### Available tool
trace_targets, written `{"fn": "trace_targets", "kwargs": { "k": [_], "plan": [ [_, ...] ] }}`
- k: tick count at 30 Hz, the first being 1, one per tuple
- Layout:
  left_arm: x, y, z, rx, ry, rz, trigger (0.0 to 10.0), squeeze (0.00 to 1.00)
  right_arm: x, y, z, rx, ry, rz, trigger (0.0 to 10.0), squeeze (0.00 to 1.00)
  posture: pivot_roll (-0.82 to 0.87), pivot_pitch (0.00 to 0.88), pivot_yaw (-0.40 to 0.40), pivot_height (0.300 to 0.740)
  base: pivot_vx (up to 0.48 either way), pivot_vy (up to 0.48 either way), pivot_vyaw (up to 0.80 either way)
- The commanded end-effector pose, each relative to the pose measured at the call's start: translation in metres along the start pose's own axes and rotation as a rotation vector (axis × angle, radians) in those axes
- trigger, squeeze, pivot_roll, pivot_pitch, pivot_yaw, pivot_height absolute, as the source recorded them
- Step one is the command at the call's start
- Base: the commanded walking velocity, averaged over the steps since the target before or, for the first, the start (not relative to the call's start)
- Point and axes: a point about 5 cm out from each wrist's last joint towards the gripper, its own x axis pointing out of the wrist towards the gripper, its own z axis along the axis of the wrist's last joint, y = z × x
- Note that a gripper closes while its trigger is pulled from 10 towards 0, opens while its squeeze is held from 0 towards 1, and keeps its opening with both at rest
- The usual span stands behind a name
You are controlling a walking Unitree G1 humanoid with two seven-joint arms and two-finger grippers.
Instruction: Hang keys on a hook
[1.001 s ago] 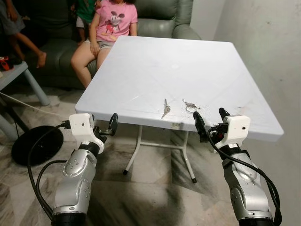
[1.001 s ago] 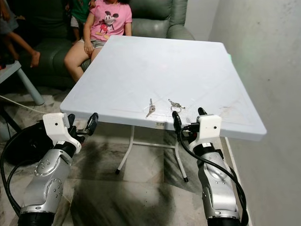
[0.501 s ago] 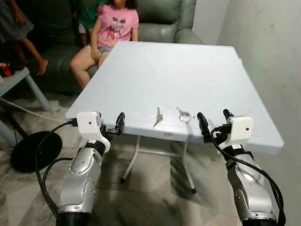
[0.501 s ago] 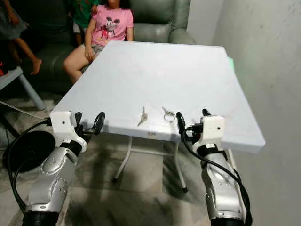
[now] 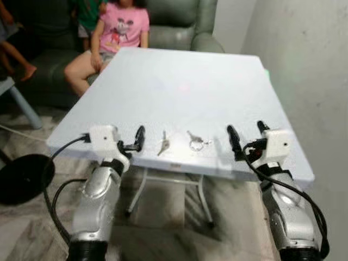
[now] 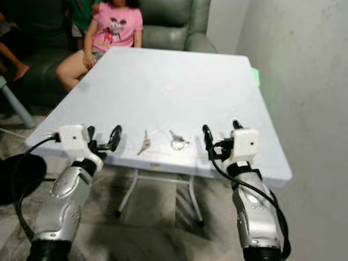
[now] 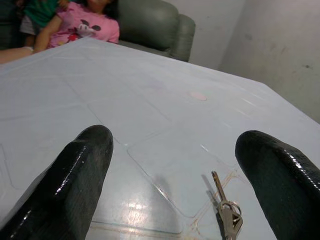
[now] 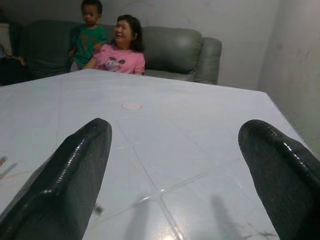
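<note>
Approach, nearing its end. Closing on the white table over the last second: whole view shifting with the walk, near edge now sitting right under both wrists instead of ahead of them. Slightly blurring at the floor, so probably still stepping or settling.

Holding the left gripper just over the near edge, fingers spread wide apart, gripping nothing. Holding the right gripper likewise over the edge on the right side, fingers apart, empty.

Lying flat near the front edge, between the two grippers: small bunch of keys, closer to the left gripper, and ringed keys just beside it toward the right. Not touching either gripper. Showing the small bunch of keys close ahead between the left fingers in the left wrist view.

Sitting behind the table: person in a pink shirt on a grey sofa; plain wall running along the right.

Meaning for the task: now seemingly within reach of the keys, so walking-in looking done and pickup looking like the step in hand. Nothing lifted yet; hook yet to be located, hanging entirely ahead. Expecting thin, flat metal on a smooth top to be awkward to pinch.
</note>
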Motion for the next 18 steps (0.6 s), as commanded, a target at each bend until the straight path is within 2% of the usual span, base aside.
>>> {"fn": "trace_targets", "kwargs": {
  "k": [1, 5, 8, 9, 10, 18],
  "plan": [
    [-0.002, 0.006, -0.0003, 0.016, 0.003, 0.029, 10.0, 0.0, 0.0041, 0.0045, 0.0035, 0.008, -0.001, 0.029, 10.0, 0.0, 0.05, 0.049, -0.041, 0.732, 0.0, 0.0, 0.0],
    [-0.0043, 0.0027, -0.0029, 0.016, 0.006, 0.023, 10.0, 0.0, 0.0064, 0.0018, 0.0031, -0.006, 0.021, 0.054, 10.0, 0.0, 0.05, 0.054, -0.044, 0.732, 0.0, 0.0, 0.0],
    [-0.0047, 0.0018, -0.0036, 0.015, 0.008, 0.022, 10.0, 0.0, 0.007, 0.0018, 0.0027, 0.022, 0.028, 0.078, 10.0, 0.0, 0.05, 0.057, -0.047, 0.732, 0.0, 0.0, 0.0],
    [-0.0045, 0.0016, -0.004, 0.013, 0.009, 0.021, 10.0, 0.0, 0.0072, 0.0019, 0.0027, 0.037, 0.03, 0.09, 10.0, 0.36, 0.05, 0.056, -0.047, 0.732, 0.0, 0.0, 0.0],
    [-0.0047, 0.0019, -0.0039, 0.015, 0.008, 0.024, 10.0, 0.0, 0.0071, 0.0022, 0.004, 0.043, 0.023, 0.103, 10.0, 1.0, 0.05, 0.056, -0.049, 0.732, 0.0, 0.0, 0.0],
    [-0.0044, 0.0039, -0.0027, 0.024, 0.001, 0.029, 10.0, 0.0, 0.0061, 0.0081, 0.0044, 0.023, 0.018, 0.137, 10.0, 1.0, 0.05, 0.044, -0.052, 0.732, 0.0, 0.0, 0.0]
  ]
}}
